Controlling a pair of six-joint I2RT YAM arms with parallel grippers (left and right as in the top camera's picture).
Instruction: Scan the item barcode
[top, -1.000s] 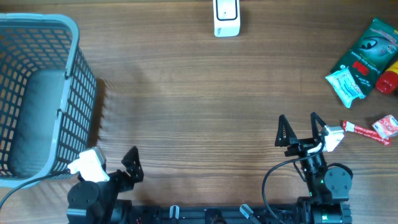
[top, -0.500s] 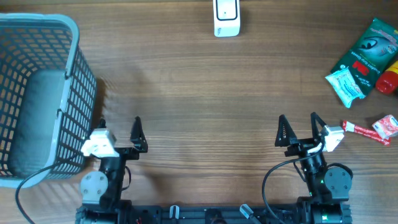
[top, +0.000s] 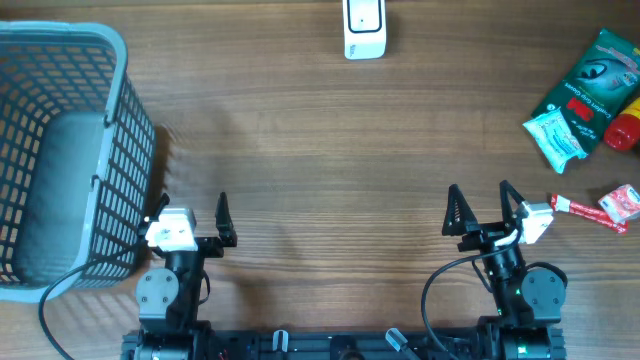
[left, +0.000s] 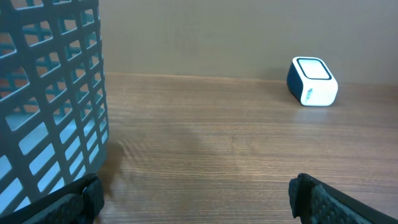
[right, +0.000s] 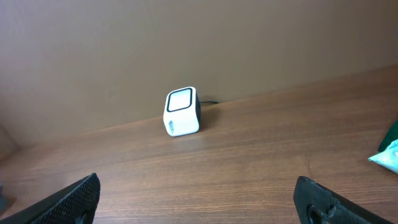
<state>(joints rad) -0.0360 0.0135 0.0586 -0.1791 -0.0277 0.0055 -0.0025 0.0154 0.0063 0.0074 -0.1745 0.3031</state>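
Well right of the scanner (top: 364, 28), the slim red sachet (top: 580, 208), long axis crosswise, lies nearest the right fingers (top: 455, 212), spread wide and empty like the left fingers (top: 222, 213).

Your scanner (top: 363, 27): small white cube w/ dark sides, upright at far-centre of the table (top: 330, 150). Its white window w/ dark rounded border faces up, tilted toward the near side. Items are all at far right, well apart from it. Green pouch (top: 592, 80) lies flat, at an angle. Pale-blue packet (top: 556, 138) overlaps its near-left corner. Red object (top: 626, 130) touches the pouch's right edge, partly cut off by the frame. Closer to the front edge: thin red/white stick sachet (top: 575, 208), just beside a small red/white sachet (top: 622, 203). Barcodes too small to make out.
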